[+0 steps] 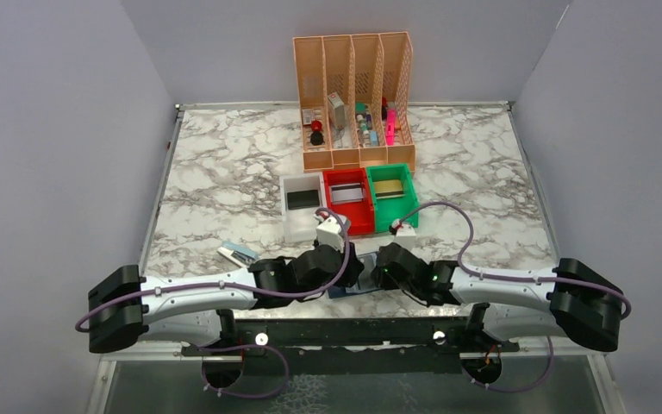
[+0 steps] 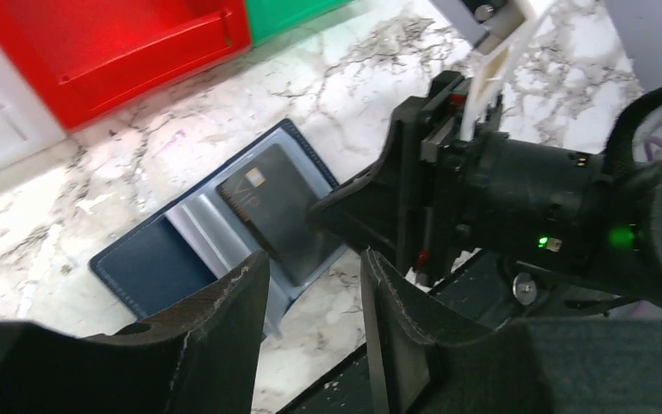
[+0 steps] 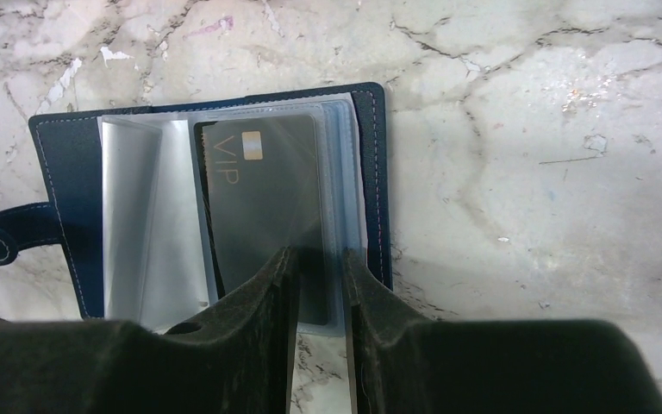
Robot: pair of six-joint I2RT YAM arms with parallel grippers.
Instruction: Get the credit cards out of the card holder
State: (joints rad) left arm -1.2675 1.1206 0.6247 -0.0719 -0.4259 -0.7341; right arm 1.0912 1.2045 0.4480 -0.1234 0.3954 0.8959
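Observation:
The navy card holder (image 3: 65,198) lies open on the marble near the front edge, its greyish see-through pockets (image 3: 151,224) fanned out. A black credit card (image 3: 263,198) marked VIP sits in the right-hand pocket. My right gripper (image 3: 319,254) is over the card's near edge, jaws narrowly apart, with the card and pocket corner showing between them. My left gripper (image 2: 315,263) is open just off the holder's (image 2: 151,259) near corner, the edge of a see-through pocket and bare table between its fingers. From above, both grippers (image 1: 355,269) (image 1: 377,266) meet over the holder (image 1: 358,290).
A white bin (image 1: 302,226), a red bin (image 1: 358,220) and a green bin (image 1: 390,217) stand side by side just beyond the grippers, each with a card inside. An orange slotted rack (image 1: 355,95) is behind them. A small blue-and-white item (image 1: 237,253) lies front left.

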